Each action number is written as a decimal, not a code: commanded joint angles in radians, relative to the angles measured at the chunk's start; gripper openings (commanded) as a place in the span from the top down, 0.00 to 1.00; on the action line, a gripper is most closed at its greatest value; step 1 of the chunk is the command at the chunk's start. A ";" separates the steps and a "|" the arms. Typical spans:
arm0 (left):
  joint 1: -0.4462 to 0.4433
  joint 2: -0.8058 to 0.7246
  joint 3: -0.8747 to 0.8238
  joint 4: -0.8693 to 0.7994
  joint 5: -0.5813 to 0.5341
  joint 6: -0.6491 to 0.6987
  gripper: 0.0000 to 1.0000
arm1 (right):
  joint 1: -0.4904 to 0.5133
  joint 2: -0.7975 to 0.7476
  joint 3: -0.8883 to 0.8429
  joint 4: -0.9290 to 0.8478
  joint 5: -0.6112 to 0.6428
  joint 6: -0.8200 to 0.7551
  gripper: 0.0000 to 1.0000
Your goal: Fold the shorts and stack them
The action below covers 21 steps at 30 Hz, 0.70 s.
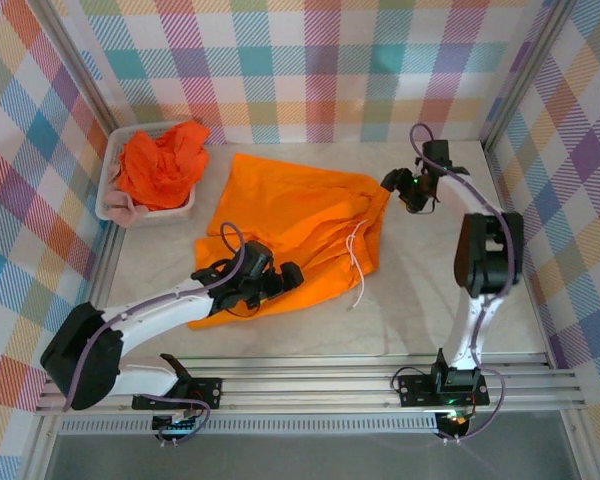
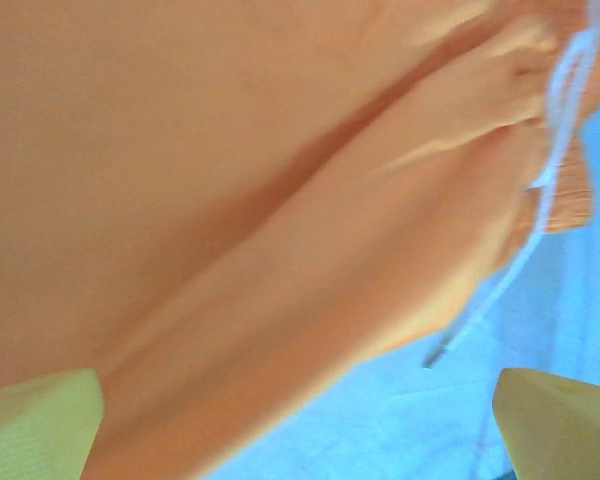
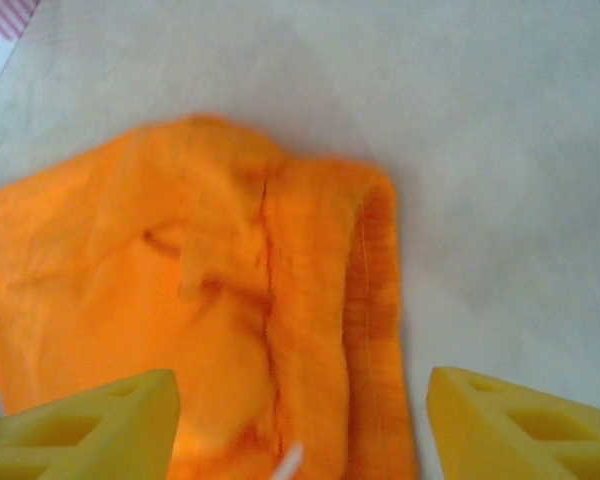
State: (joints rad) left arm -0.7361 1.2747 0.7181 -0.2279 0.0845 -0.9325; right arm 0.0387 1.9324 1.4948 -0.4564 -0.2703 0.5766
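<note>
One pair of bright orange shorts lies spread, loosely creased, across the middle of the table, its white drawstring trailing off the near right edge. My left gripper is open over the near left part of this cloth; its yellow fingers stand wide apart above the orange cloth and the drawstring. My right gripper is open at the shorts' far right corner, and its fingers straddle the gathered waistband. A second orange pair is bunched in the basket over a bit of pink cloth.
The white mesh basket stands at the back left against the checked wall. Bare table lies right of and in front of the spread shorts. Metal rails run along the near edge.
</note>
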 commanded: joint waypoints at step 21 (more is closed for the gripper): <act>0.265 -0.321 -0.087 -0.246 0.063 0.066 0.00 | 0.256 -0.370 -0.598 0.079 0.085 0.063 0.39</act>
State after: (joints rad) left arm -0.4805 0.9672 0.6456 -0.4515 0.1345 -0.8780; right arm 0.2878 1.5337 0.8665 -0.4397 -0.1825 0.6121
